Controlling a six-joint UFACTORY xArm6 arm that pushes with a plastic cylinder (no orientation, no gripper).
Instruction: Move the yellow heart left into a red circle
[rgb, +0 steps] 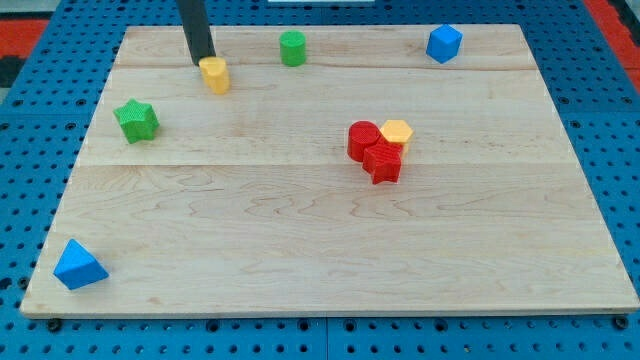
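Along the view's top edge the dark rod (196, 30) is cut off, so only its lower stretch shows; the arm above it is out of frame. It carries no claw, just a plain end that grips nothing. My tip (203, 63) rests on the worktop (300, 250) near its top-left part, right against the upper-left side of the yellow heart (214, 75). From this angle the heart's notch is hard to make out, and whether the tip truly touches it or stands just beside it cannot be settled.

The red circle (362, 139) lies well apart from the heart, toward the view's right and lower, near the middle of the worktop. It sits in a tight cluster: a red star (383, 163) presses against its lower right and hides part of its side, and a yellow hexagon (397, 132) touches its right.

A green cylinder (292, 48) stands right of the heart near the top edge, a blue cube (444, 43) at top right, a green star (137, 120) at left, and a blue triangle (79, 266) at bottom left.
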